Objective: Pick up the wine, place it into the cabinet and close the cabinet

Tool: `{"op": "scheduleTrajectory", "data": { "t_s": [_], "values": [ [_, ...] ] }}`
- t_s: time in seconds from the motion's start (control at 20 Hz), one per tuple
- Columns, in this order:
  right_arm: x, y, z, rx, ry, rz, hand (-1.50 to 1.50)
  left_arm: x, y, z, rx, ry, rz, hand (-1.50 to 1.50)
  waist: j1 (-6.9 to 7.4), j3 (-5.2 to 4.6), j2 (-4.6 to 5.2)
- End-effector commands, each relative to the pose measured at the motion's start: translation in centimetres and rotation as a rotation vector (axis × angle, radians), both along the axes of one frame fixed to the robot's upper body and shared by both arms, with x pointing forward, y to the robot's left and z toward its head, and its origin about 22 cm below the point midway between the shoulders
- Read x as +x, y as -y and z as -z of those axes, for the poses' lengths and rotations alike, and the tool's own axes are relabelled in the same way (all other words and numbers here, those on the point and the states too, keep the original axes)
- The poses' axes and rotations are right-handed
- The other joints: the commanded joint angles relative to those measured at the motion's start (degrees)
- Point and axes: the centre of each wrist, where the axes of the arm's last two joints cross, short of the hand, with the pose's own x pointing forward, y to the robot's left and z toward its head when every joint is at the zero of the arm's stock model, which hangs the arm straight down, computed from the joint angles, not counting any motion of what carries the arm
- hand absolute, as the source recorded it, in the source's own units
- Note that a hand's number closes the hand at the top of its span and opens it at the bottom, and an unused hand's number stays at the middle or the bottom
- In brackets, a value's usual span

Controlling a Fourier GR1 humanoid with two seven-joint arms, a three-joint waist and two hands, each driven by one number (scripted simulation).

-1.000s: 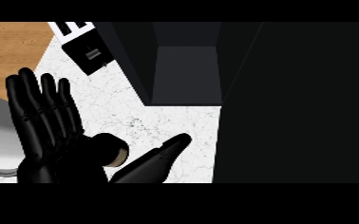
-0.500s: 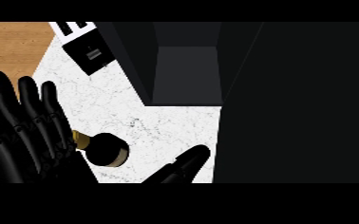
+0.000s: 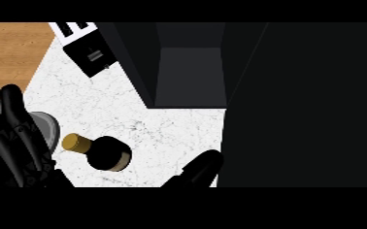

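The left hand [image 3: 22, 145] shows at the view's left edge with its black fingers straight and upright, holding nothing; it is just beside the wine bottle [image 3: 100, 151] but apart from it. The right hand [image 3: 199, 171] enters from the lower edge, only a dark finger or thumb showing, so whether it is spread or curled cannot be told. The wine bottle stands on the white marble counter [image 3: 158, 131] between the two hands, seen from above, its gold-capped neck tilted toward the left hand.

Judged from this, the task is barely begun: the bottle is not grasped, not lifted, and the cabinet [image 3: 190, 73] stands open with its dark inside bare, its door [image 3: 294, 102] swung out along the right. Grasping, placing and closing all remain.

For room, bare counter lies between bottle and cabinet mouth. The door's edge runs close by the right hand and narrows the path on that side. A grey rounded object [image 3: 44, 126] sits behind the left hand, and a black box [image 3: 91, 57] lies near the counter's far left corner, well away.
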Motion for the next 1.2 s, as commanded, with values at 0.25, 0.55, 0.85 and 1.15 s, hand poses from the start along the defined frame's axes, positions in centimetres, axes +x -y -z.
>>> {"op": "scheduleTrajectory", "data": {
  "t_s": [0.25, 0.55, 0.85, 1.15],
  "values": [
    [-0.6, -0.4, -1.8, 0.028, 0.031, 0.053, -1.5, -0.8, -0.3, -1.9, -0.04, -0.131, 0.02, -1.5, -0.18, -0.08, 0.22],
    [-0.1, -0.4, -1.7, 0.011, 0.006, 0.071, -1.5, -0.7, -0.6, -2.0, -0.044, -0.143, 0.005, -1.5, -0.15, -0.08, 0.3],
    [-0.9, 0.4, -2.4, 0.003, -0.008, 0.081, -1.5, -0.8, -1.6, -2.0, -0.044, -0.184, -0.034, -1.5, -0.2, -0.07, 0.17],
    [-0.8, 0.4, -2.0, -0.008, 0.024, 0.099, -1.5, 0.7, -1.4, -1.9, -0.061, -0.226, -0.035, -1.5, -0.78, -0.07, 0.57]
  ]
}}
